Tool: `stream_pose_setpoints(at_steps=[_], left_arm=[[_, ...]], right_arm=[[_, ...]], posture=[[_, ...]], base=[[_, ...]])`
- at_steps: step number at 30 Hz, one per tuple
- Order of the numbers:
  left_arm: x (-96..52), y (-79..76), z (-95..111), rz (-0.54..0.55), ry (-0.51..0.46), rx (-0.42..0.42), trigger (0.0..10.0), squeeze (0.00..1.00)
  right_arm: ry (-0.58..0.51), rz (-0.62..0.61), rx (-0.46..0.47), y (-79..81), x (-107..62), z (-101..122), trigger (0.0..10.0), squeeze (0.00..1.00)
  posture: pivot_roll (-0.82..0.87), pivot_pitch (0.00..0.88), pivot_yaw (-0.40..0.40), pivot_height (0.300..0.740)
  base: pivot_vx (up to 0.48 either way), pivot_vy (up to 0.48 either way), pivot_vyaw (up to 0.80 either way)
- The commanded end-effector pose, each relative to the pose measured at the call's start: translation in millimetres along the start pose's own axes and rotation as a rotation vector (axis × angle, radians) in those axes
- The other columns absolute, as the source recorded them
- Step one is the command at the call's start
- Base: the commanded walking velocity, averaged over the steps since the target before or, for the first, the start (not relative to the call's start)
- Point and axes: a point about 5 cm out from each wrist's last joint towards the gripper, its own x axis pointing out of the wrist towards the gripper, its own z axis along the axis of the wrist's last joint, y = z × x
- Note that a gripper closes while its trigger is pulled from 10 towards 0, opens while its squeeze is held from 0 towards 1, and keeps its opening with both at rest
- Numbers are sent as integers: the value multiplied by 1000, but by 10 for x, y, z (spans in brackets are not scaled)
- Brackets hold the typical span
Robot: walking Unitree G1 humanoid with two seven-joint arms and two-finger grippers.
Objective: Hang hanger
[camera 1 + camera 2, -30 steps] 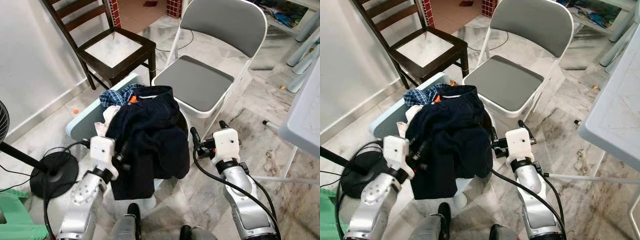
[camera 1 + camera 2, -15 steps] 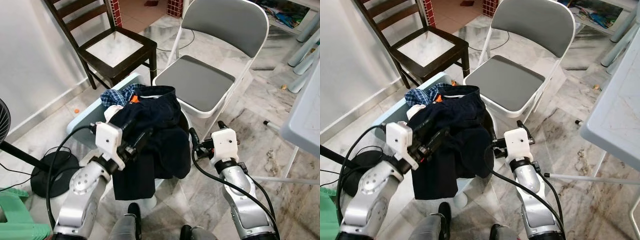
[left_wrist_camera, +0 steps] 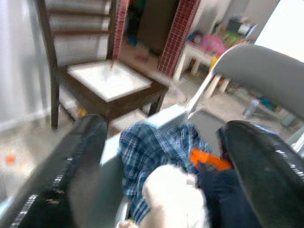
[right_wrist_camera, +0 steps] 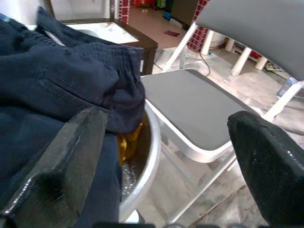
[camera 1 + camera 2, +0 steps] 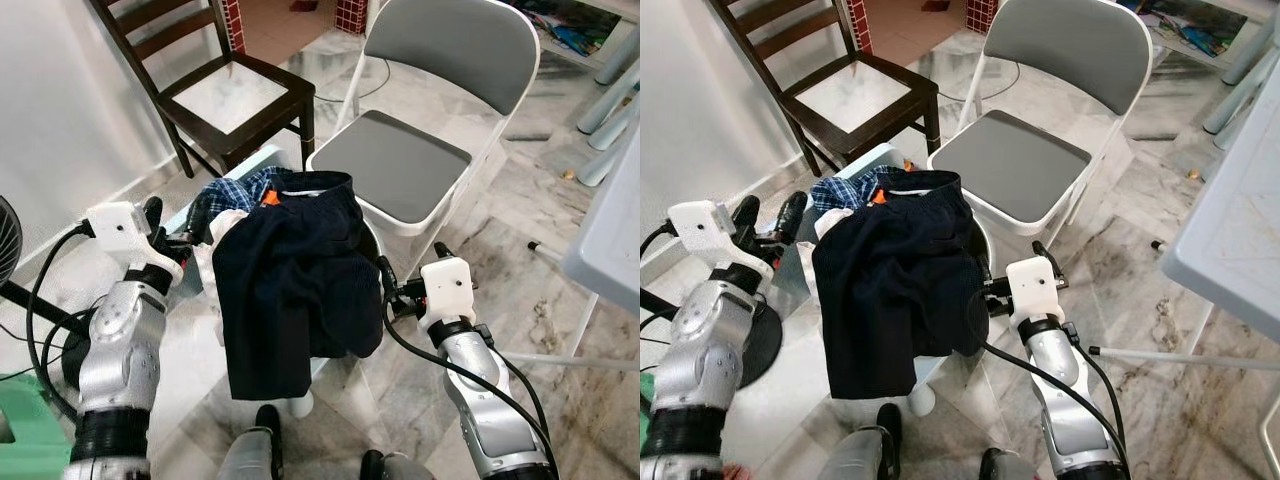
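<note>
One small orange piece (image 5: 266,198), possibly the hanger though too little exposed to be sure, tucked into the laundry heap at the far edge of the navy shorts (image 5: 295,275), between them and a blue plaid cloth (image 5: 240,190). Shorts draped over a metal tub (image 4: 142,156) and hanging down its near side. Left claw (image 5: 176,216) just beside the shorts' left edge, fingers spread wide apart, gripping nothing, pointed toward the plaid cloth and a white cloth (image 3: 173,190). Right claw (image 5: 412,262) just beside the shorts' right edge, fingers likewise wide apart and empty. Beyond the shorts, a grey folding chair (image 5: 400,165) and a dark wooden chair (image 5: 235,95). Left of the shorts, a black fan base (image 5: 768,340) on the marble floor (image 5: 520,300).
</note>
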Motion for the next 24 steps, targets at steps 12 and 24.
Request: stream_pose_setpoints(at_steps=[12, 24], left_arm=[[181, -186, -309, -96, 175, -87, 10000, 1000], [183, -310, -446, -215, 283, -34, 275, 0]], right_arm=[[11, -30, 4, 34, -78, -39, 10000, 0], [6, -40, 4, 47, -54, -28, 10000, 0]], posture=[[104, 290, 28, 740], [112, 285, 36, 740]], base=[[0, 0, 0], [0, 0, 0]])
